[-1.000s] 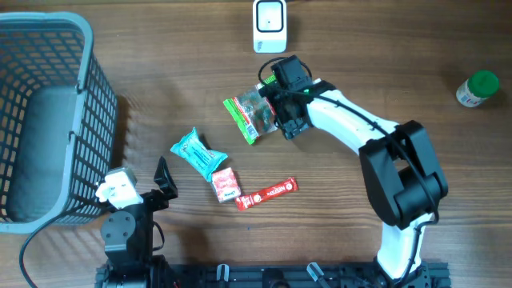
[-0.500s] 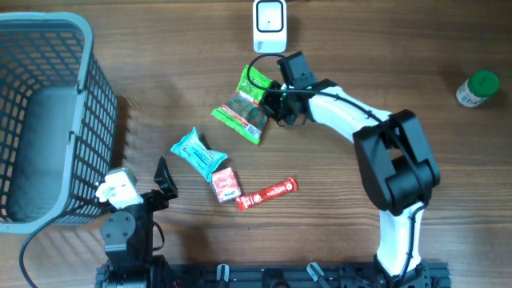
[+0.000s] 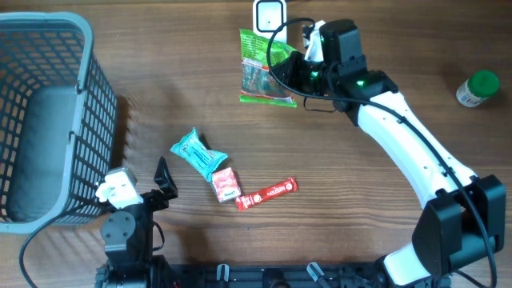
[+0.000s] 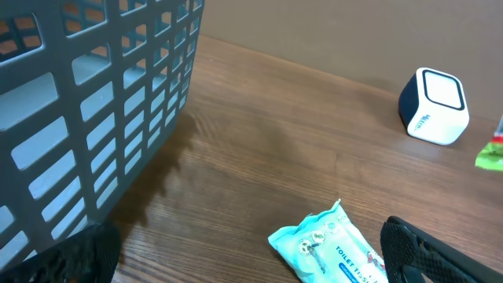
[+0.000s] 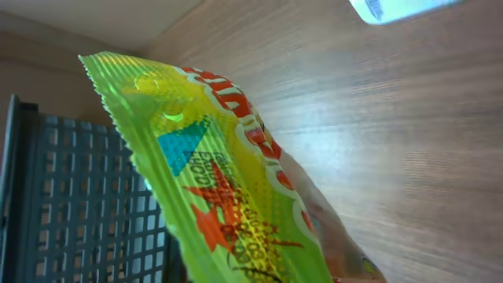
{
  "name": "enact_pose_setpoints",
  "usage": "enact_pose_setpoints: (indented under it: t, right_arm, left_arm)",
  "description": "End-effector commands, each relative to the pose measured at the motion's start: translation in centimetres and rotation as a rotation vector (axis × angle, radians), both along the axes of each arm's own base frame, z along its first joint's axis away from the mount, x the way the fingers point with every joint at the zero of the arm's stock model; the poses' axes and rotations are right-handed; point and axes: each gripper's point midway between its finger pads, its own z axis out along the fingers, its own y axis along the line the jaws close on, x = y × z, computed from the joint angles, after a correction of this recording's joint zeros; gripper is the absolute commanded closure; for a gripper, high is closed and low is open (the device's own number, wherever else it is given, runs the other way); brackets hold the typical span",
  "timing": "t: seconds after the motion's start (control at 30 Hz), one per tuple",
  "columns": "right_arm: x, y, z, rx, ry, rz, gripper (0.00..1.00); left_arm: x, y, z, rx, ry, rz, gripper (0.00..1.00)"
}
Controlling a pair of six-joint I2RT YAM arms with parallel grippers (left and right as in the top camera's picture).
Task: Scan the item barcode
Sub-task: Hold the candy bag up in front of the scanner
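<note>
Overhead: right gripper (image 3: 298, 74) clenched on green snack bag (image 3: 262, 68), held beside scanner (image 3: 270, 14), prob. to show barcode; left gripper (image 3: 142, 190) spread wide, idle.

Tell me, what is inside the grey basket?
Inside the basket, the overhead view shows only its bare grey bottom. The strip behind the meshed side wall is covered, so small things there cannot be excluded.
</note>
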Motion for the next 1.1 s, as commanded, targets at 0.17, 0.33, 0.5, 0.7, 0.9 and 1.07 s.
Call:
enact_pose_setpoints:
  t: [0.17, 0.33, 0.5, 0.7, 0.9, 1.07]
  right_arm:
    - [4.3, 2.4, 8.8, -0.419, -1.013, 0.317, 0.96]
    - [9.5, 2.0, 7.1, -0.645, -1.257, 0.242, 0.95]
    - [13.5, 2.8, 5.2, -0.653, -1.554, 0.043, 0.95]
    - [18.3, 3.4, 4.1, -0.655, -1.603, -0.009, 0.95]
    - [20.9, 4.0, 3.8, -0.651, -1.584, 0.017, 0.95]
    - [21.6, 4.0, -0.8, -0.511, -1.407, 0.080, 0.95]
  left_arm:
    - [0.0, 0.4, 0.0, 0.023, 0.000, 0.015, 0.00]
    - [0.0, 0.4, 0.0, 0.023, 0.000, 0.015, 0.00]
    - [0.0, 0.4, 0.0, 0.023, 0.000, 0.015, 0.00]
    - [0.0, 0.4, 0.0, 0.023, 0.000, 0.015, 0.00]
    - [0.0, 0.4, 0.0, 0.023, 0.000, 0.015, 0.00]
    - [0.0, 0.4, 0.0, 0.023, 0.000, 0.015, 0.00]
